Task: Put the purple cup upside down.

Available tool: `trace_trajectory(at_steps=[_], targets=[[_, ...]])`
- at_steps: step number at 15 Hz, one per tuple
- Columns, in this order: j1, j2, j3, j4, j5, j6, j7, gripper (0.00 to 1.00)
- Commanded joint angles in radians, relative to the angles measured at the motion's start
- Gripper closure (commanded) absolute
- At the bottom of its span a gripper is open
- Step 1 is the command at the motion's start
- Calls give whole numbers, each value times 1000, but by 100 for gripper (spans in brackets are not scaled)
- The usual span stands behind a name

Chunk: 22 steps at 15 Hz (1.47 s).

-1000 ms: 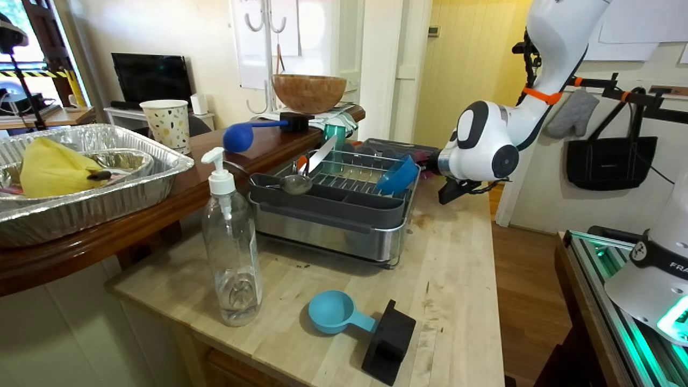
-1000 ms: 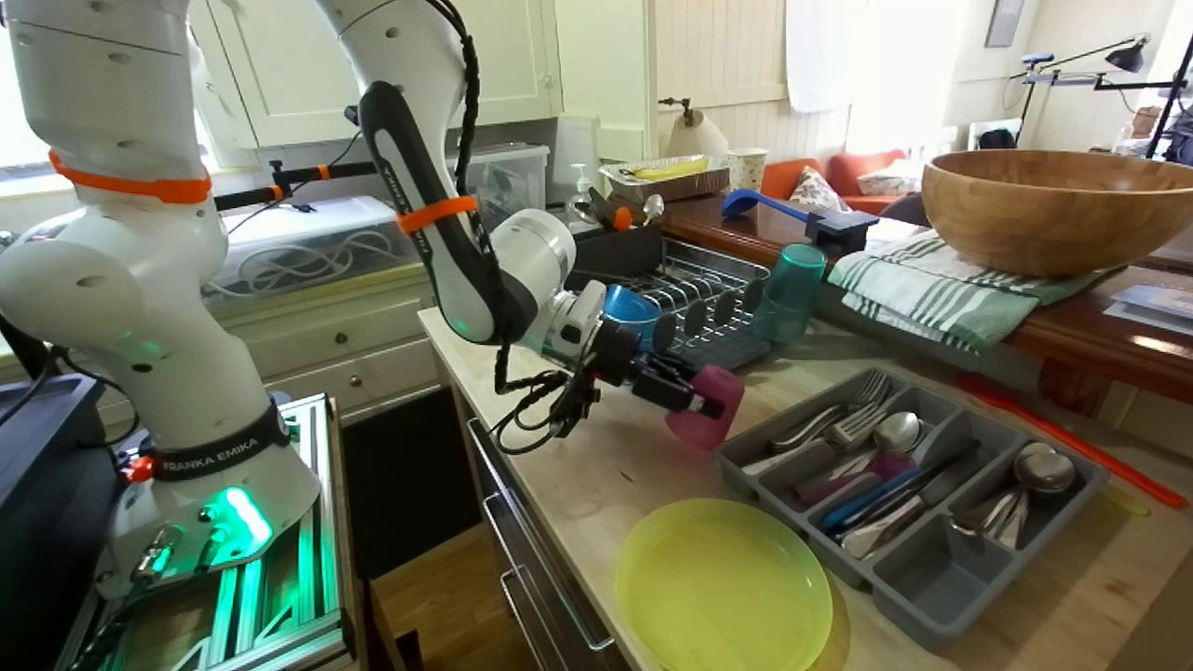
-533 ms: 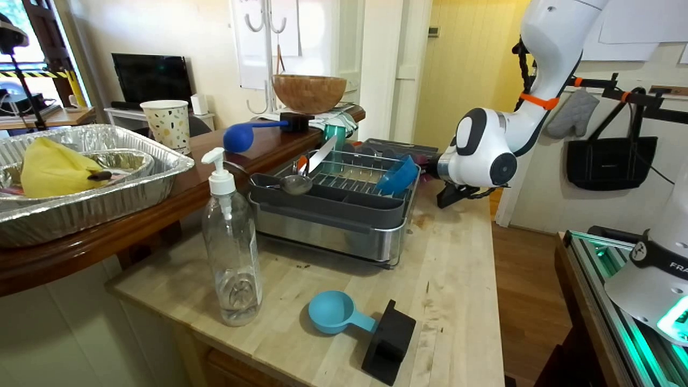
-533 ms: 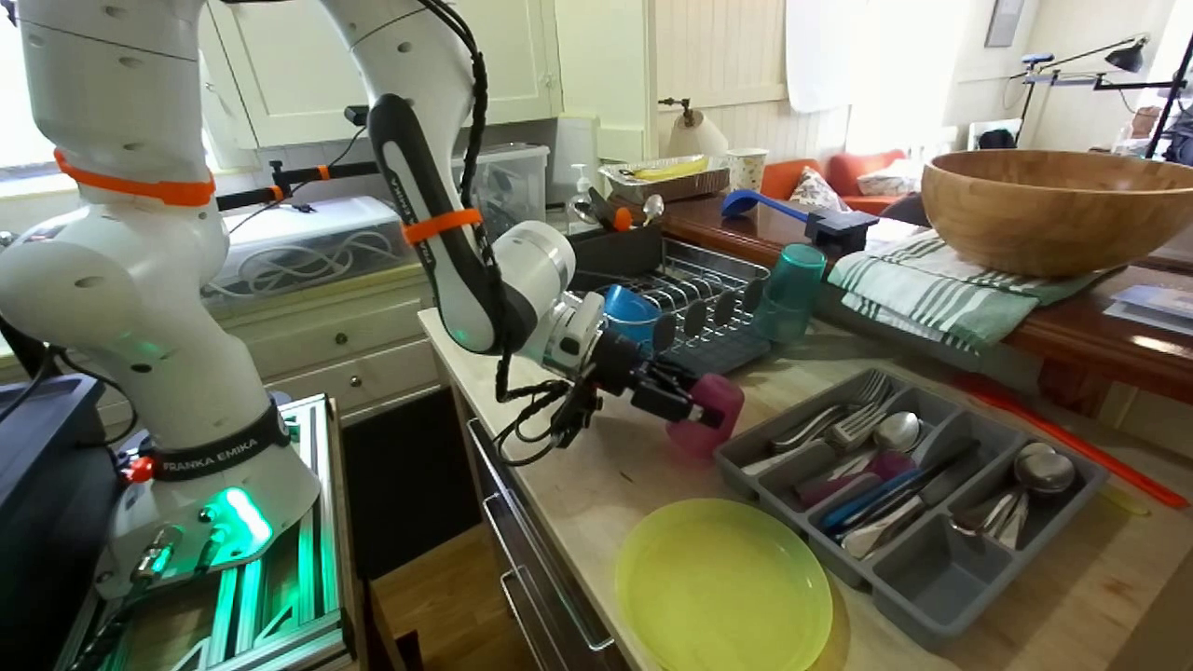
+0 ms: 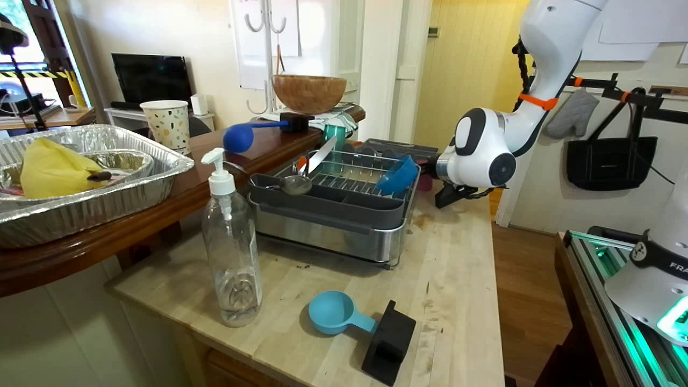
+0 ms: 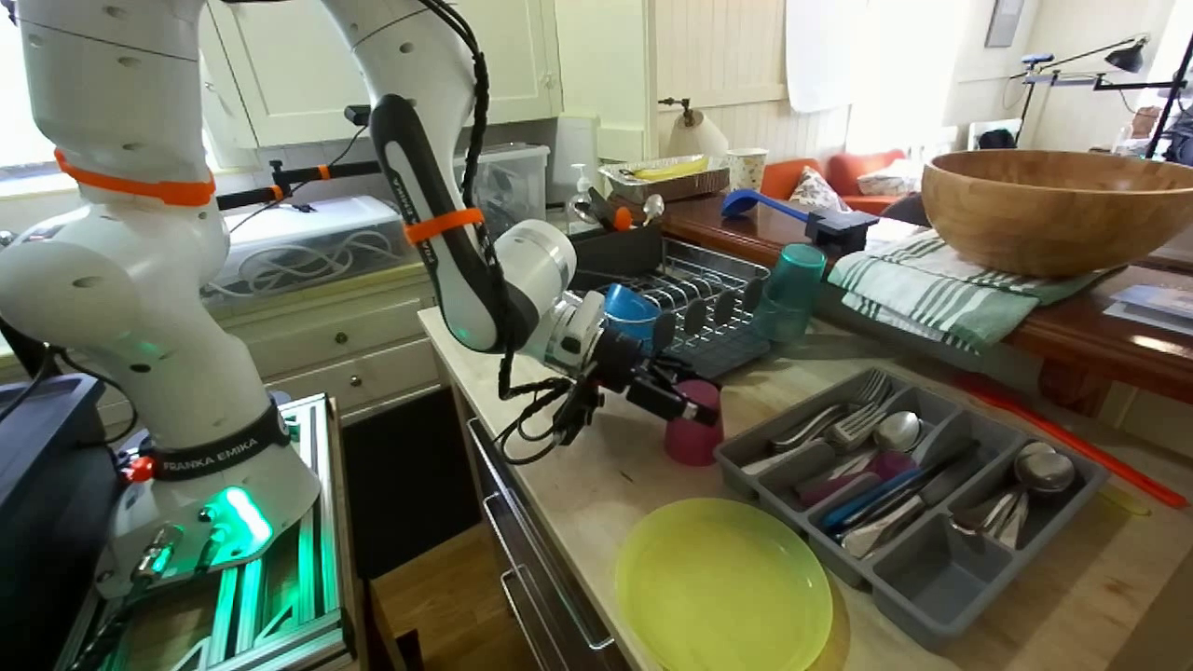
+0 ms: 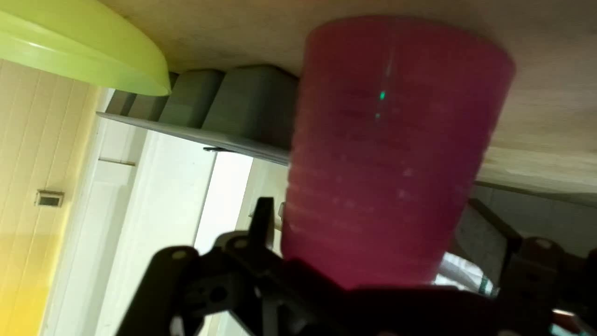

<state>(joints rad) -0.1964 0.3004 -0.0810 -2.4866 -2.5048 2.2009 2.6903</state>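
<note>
The purple cup (image 6: 694,440) stands upright on the table with its wider end down and its narrower end up. A small part of the purple cup (image 5: 424,183) shows behind the dish rack. In the wrist view, which stands upside down, the purple cup (image 7: 396,130) fills the middle, wide end against the tabletop. My gripper (image 6: 706,399) is around the cup's upper part. In the wrist view the gripper (image 7: 401,238) has its fingers spread on both sides of the cup, with a gap at the left finger. Its palm hides the cup's narrow end there.
A yellow-green plate (image 6: 723,587) lies in front of the cup. A grey cutlery tray (image 6: 941,596) stands close beside it. The dish rack (image 5: 333,242) with a blue cup (image 5: 399,176) is right behind the gripper. A teal cup (image 6: 790,294) stands by the rack.
The cup was tilted between the fingers. It now stands straight on the table, slightly left in an exterior view. The fingers have opened, and the arm has lowered slightly.
</note>
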Motion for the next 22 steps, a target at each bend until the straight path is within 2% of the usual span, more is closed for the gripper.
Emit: trace_trajectory(at_steps=[1, 7, 11, 22], targets=[[0, -52, 25, -28, -21, 2, 33, 0], [2, -139, 22, -75, -22, 58, 9, 0], [-4, -217, 0, -110, -21, 146, -58, 0], [-14, -377, -108, -99, 6, 518, -175, 0]])
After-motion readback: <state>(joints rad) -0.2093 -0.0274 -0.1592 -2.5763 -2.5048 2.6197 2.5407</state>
